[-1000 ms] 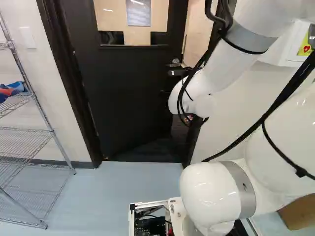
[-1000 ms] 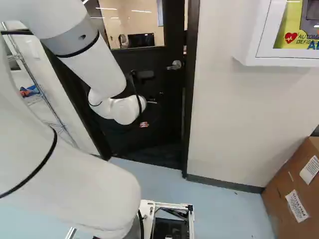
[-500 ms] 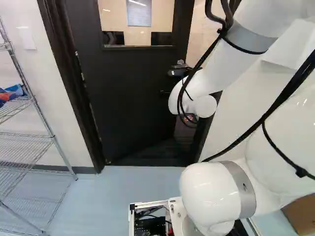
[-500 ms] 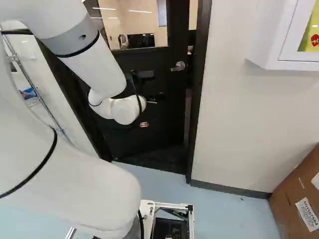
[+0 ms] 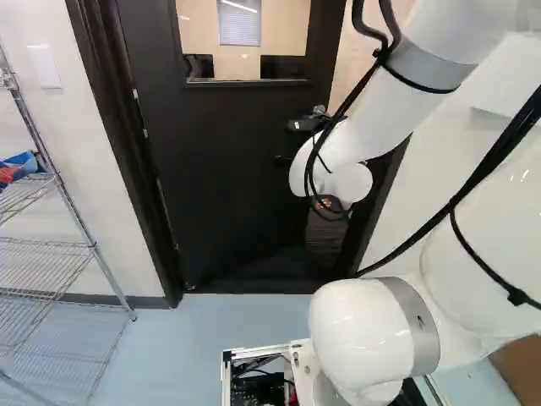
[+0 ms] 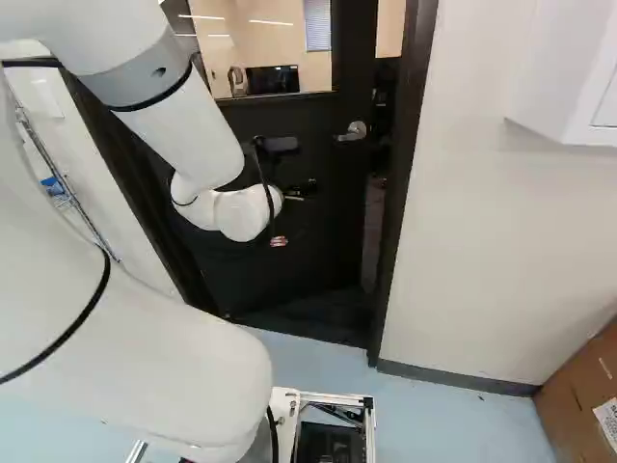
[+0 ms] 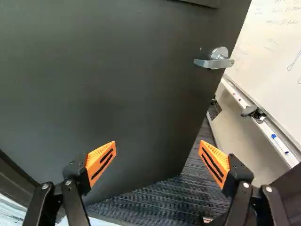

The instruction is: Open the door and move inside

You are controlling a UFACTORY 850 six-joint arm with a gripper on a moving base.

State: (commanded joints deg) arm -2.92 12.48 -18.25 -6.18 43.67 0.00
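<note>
The black door (image 5: 228,169) stands ajar, swung away from the base, with a gap between its free edge and the frame (image 6: 405,174). Its silver lever handle (image 6: 354,131) shows in the right base view and also in the wrist view (image 7: 216,59). My gripper (image 6: 279,241), partly hidden behind the arm's white wrist, is in front of the door below the handle. Seen from the wrist, the gripper (image 7: 157,148) has its orange-padded fingers wide apart with nothing between them. The door panel (image 7: 117,84) lies ahead of them, the handle beyond and to one side.
Through the gap are dark carpet (image 7: 188,188) and a whiteboard (image 7: 277,61) with a marker tray. A wire shelf (image 5: 51,245) stands left of the doorway. Right of it are the wall, a white wall cabinet (image 6: 564,72) and a cardboard box (image 6: 583,395) on the floor.
The base has moved, shifting the doorway rightward in both base views. The gap between the door's edge and the frame looks wider. The arm has not shifted against its lowest joint.
</note>
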